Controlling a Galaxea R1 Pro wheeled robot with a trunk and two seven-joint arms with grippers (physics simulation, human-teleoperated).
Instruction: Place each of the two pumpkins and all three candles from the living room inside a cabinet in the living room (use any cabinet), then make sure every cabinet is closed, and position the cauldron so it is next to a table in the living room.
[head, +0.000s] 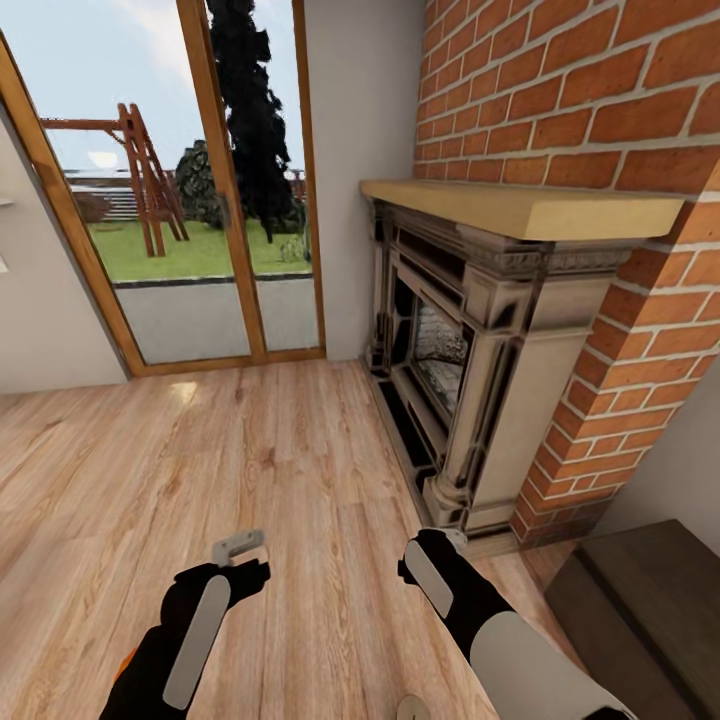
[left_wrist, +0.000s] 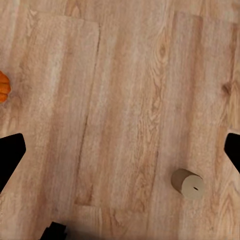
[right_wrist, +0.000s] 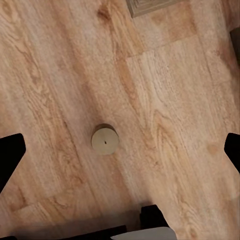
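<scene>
Wood floor (head: 250, 450), fireplace (head: 470, 340), candle (right_wrist: 104, 140) (upright)

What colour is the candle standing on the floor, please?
Pale beige-tan; the candle shows best in the right wrist view.

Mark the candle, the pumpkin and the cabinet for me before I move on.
candle (right_wrist: 105, 140): right wrist view, on its flat round top, standing on the floor.
pumpkin (left_wrist: 3, 87): left wrist view, on the orange sliver at the picture's edge.
cabinet (head: 650, 590): head view, on its dark flat top.
</scene>
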